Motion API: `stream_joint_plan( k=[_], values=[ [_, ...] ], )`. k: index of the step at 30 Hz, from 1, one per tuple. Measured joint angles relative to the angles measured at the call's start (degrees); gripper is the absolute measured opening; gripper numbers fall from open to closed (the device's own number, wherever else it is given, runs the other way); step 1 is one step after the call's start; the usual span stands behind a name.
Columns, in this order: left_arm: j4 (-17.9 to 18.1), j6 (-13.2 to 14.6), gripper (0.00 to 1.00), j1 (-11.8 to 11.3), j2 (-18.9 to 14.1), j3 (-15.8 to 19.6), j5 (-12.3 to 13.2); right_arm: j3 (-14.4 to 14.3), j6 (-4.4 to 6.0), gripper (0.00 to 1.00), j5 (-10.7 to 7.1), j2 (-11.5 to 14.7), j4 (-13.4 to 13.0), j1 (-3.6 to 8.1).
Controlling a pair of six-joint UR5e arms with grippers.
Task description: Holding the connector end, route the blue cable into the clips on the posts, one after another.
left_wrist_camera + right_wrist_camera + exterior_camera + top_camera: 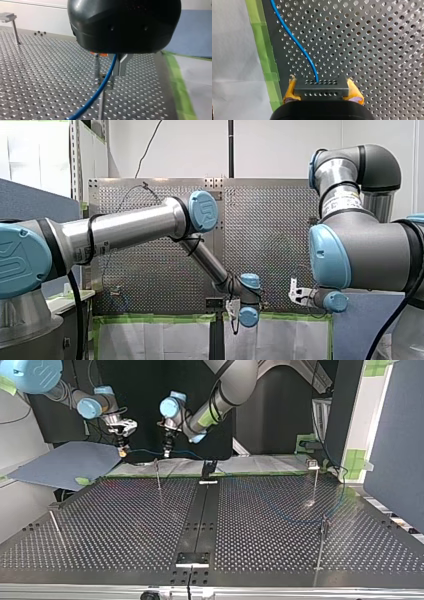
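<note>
Our right gripper (321,85) is clenched on the black connector (321,90), its yellow pads (290,91) pressing the block from both sides. The blue cable (294,41) leaves the connector's face and runs ahead over the perforated table (374,50), close to the green tape (260,42) along its edge.

We take the black centre rail (199,510) as our mark. In the top view both grippers hang beyond the rail's far end and to its left. The right gripper is farthest left, and our left gripper (167,452) is between it and the rail. The cable spans from one to the other and runs on past the rail's far end. A faint blue line curves over the table on the rail's right.

A thin post (158,474) stands left of the rail's far end, under that span and between the two grippers. We cannot tell whether the cable touches its top. In the left wrist view the cable rises to the left gripper's underside with a post just beside it, but we cannot tell whether this gripper is clenched on the cable.

Three more posts stand well apart. A clip-topped post (316,482) is to the rail's far right, a second post (321,547) to its near right, and a leaning post (55,522) to its near left. A black bracket (208,467) sits at the rail's far end. A grey-blue sheet (65,462) lies off the table, well left of the rail.
</note>
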State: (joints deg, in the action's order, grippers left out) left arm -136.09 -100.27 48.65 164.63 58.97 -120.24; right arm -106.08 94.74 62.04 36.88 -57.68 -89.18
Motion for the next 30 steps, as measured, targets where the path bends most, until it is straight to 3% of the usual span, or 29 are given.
stream_joint_plan(
  k=[5, 11, 22, 30],
  values=[
    [-0.28, -0.16, 0.00, -0.03, 0.08, -1.62, 0.44, 0.89, 0.30, 0.00, -0.48, 0.00, 0.25, 0.47],
    [-0.44, -0.29, 0.00, -0.45, 0.09, -1.84, 0.83, 1.84, -0.22, 0.00, -0.62, 0.00, 1.48, 0.77],
    [-0.75, -0.97, 0.00, -1.56, 0.11, -2.37, 2.45, 2.25, -0.69, 0.00, -1.53, -0.02, 1.56, 0.58],
    [-3.07, -1.26, 0.00, -2.57, 1.74, -4.54, 3.31, 2.89, -0.69, 0.00, -1.98, -0.01, 1.50, 0.45]
  ],
)
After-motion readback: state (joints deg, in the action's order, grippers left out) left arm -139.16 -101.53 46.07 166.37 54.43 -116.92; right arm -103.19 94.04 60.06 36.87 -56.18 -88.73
